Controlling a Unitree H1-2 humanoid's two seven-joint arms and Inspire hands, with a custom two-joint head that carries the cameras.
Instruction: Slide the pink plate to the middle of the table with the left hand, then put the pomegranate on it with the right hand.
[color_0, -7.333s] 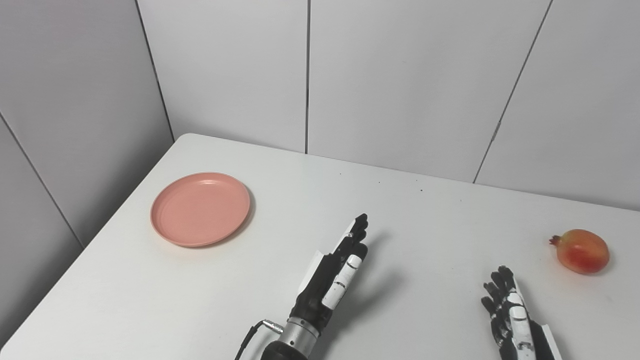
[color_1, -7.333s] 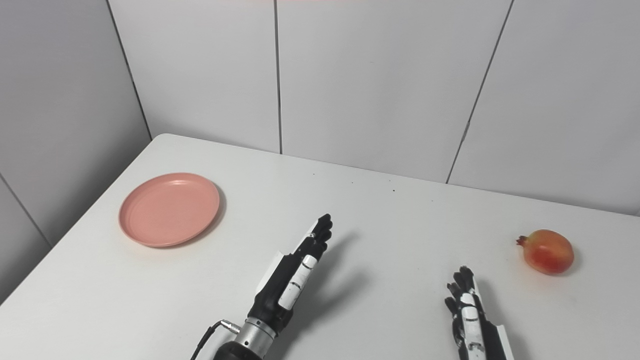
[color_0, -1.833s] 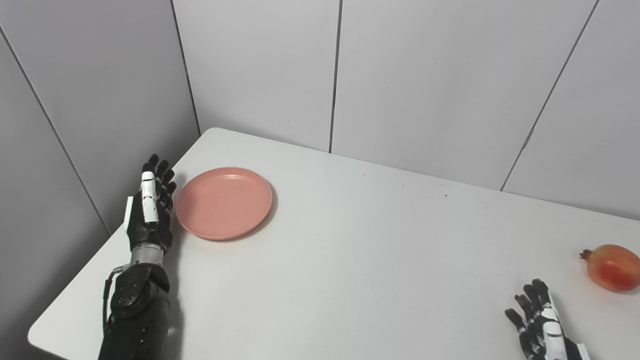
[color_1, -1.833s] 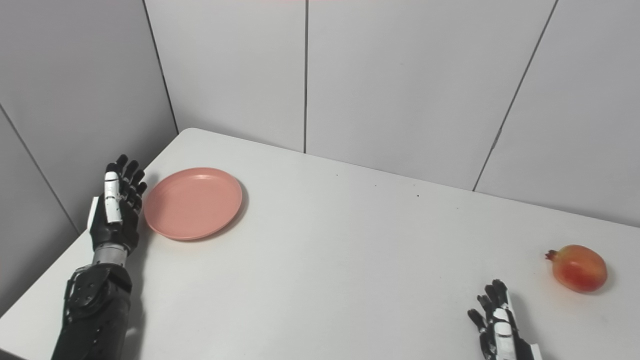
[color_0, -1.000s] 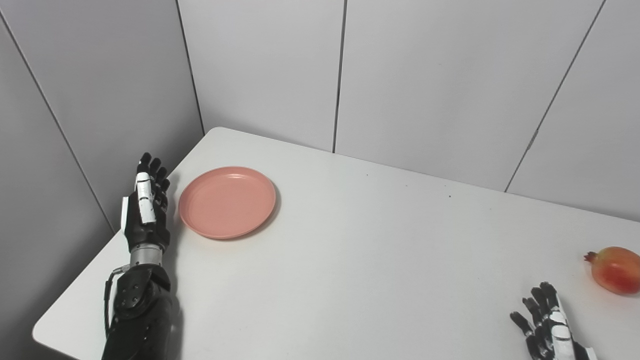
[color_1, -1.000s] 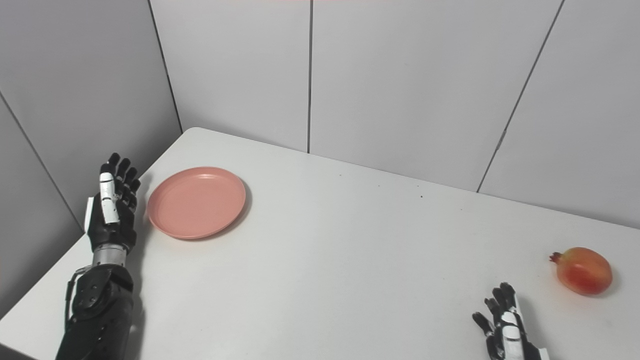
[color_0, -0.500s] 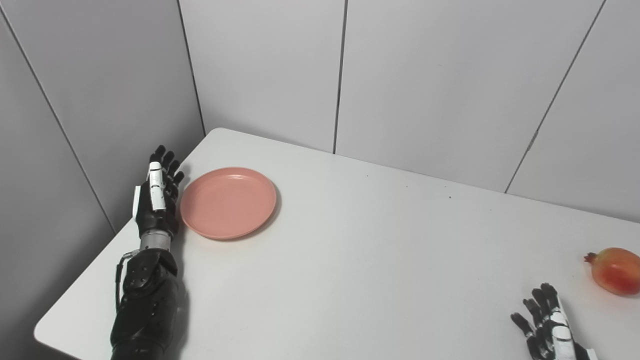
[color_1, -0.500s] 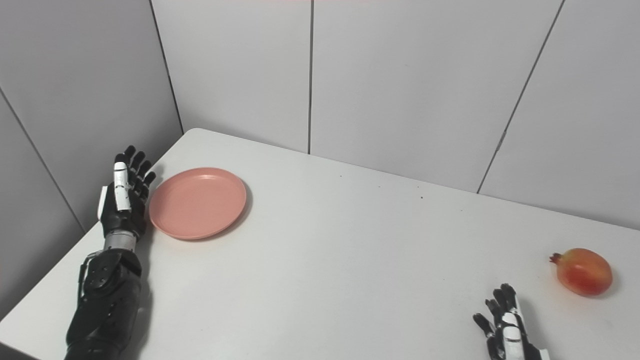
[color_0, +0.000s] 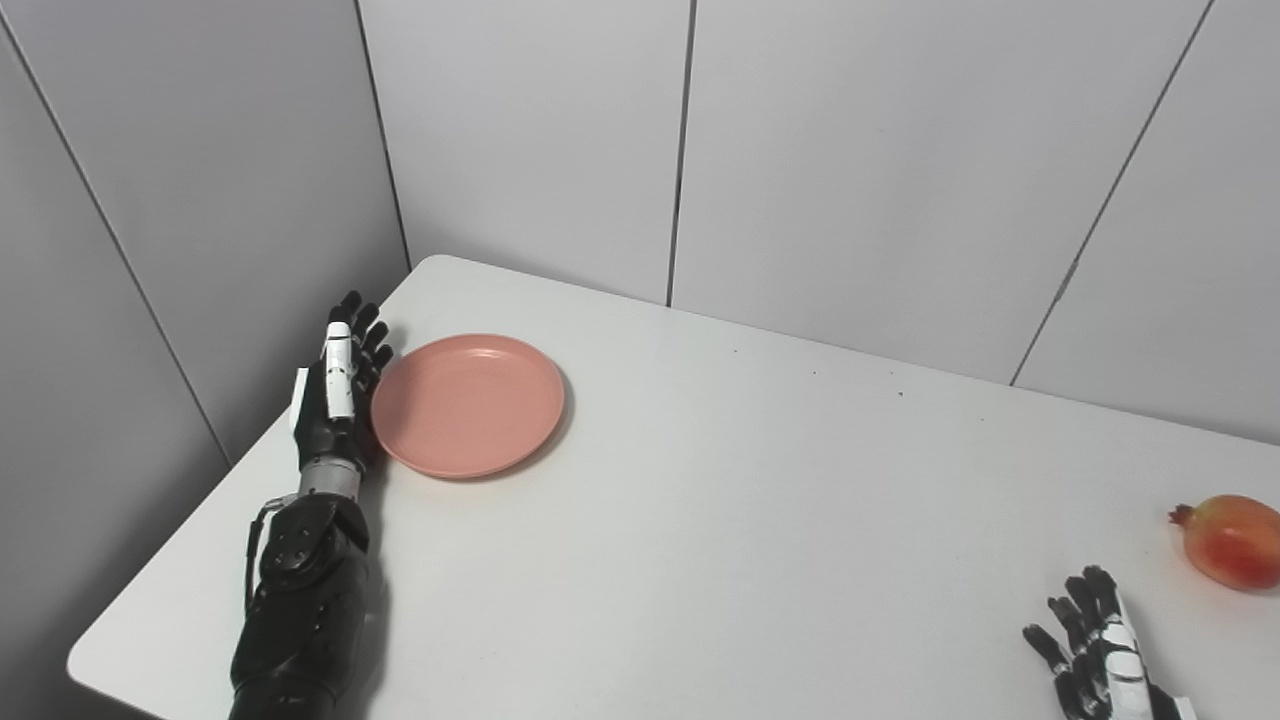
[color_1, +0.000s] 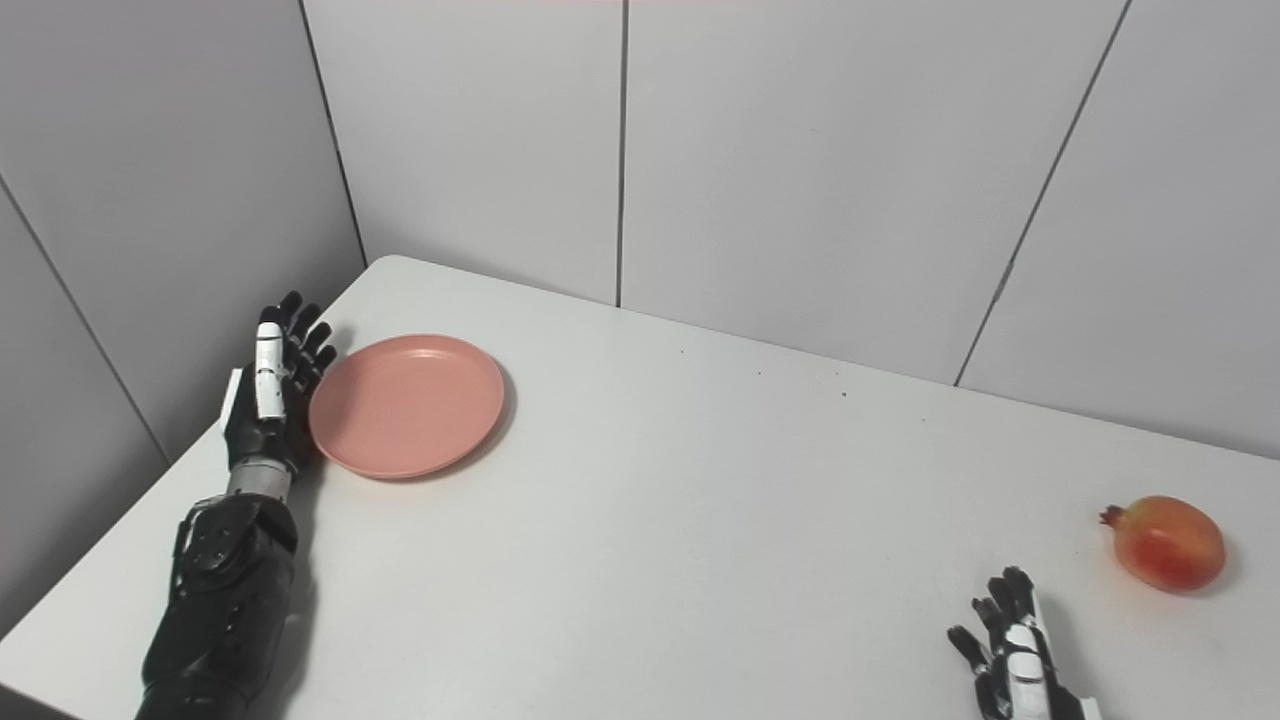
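2 hands are seen. The left hand (color_0: 335, 395) is held flat and open, fingers straight, its inner edge pressed to the left rim of the pink plate (color_0: 468, 405), which sits near the worktop's (color_0: 700, 520) left far corner. The right hand (color_0: 1095, 655) is rested open, holding nothing, near the pomegranate (color_0: 1228, 540) at the right edge. A push applied too high is judged likely to tip the shallow, smooth, round plate, or the hand may be ridden over its low rim. The worktop is matte and white; the pomegranate is rounded and could be rolled.
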